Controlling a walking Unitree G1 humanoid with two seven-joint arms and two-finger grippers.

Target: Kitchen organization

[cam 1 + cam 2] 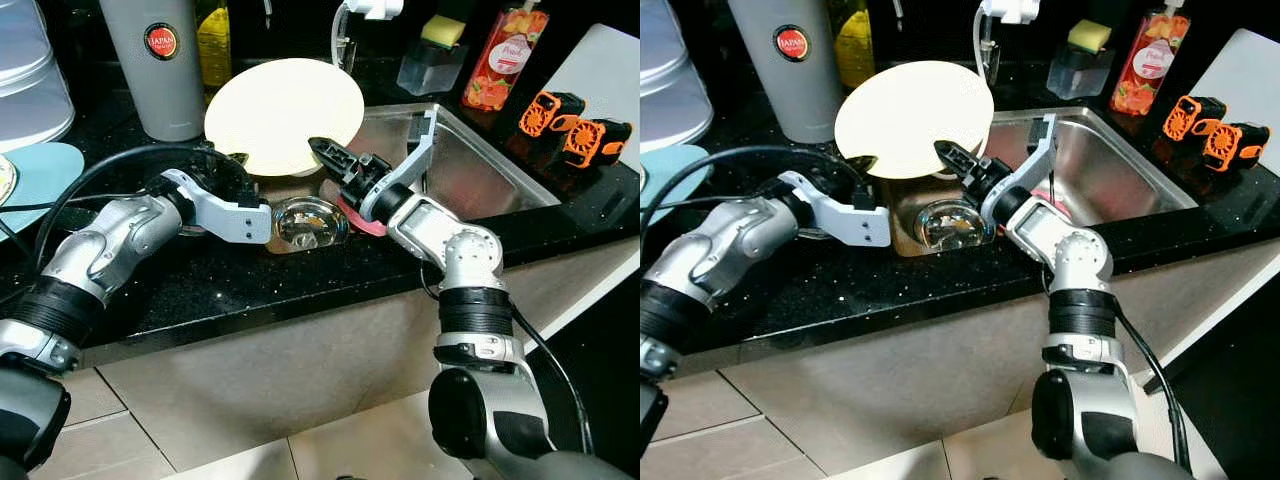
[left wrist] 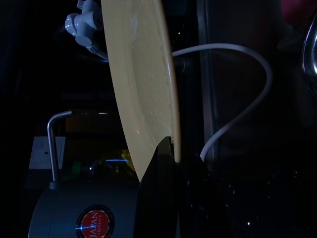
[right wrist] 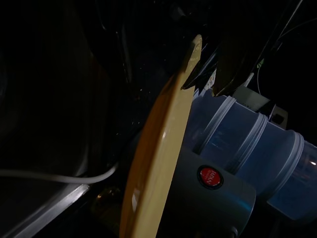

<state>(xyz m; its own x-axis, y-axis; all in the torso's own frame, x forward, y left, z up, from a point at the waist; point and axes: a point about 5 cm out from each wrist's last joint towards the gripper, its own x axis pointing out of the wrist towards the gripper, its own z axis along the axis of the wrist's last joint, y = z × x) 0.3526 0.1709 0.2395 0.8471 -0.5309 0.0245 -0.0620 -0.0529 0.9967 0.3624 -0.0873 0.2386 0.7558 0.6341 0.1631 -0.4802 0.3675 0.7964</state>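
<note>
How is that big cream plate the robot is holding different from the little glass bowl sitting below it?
The cream plate is opaque, broad and flat; the glass bowl is clear, smaller and deeper. The plate is lifted and tilted, pinched at its lower rim by the left hand and the right hand; the bowl rests upright at the sink edge, untouched. The plate looks bare; the bowl holds something brownish. Both are round.

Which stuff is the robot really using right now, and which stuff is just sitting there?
Using:
yellow plate, held up over the sink
left gripper and right gripper, both on the plate's rim

Just sitting there:
glass bowl below the plate
grey flask
soap bottle
orange clips
sponge
</note>
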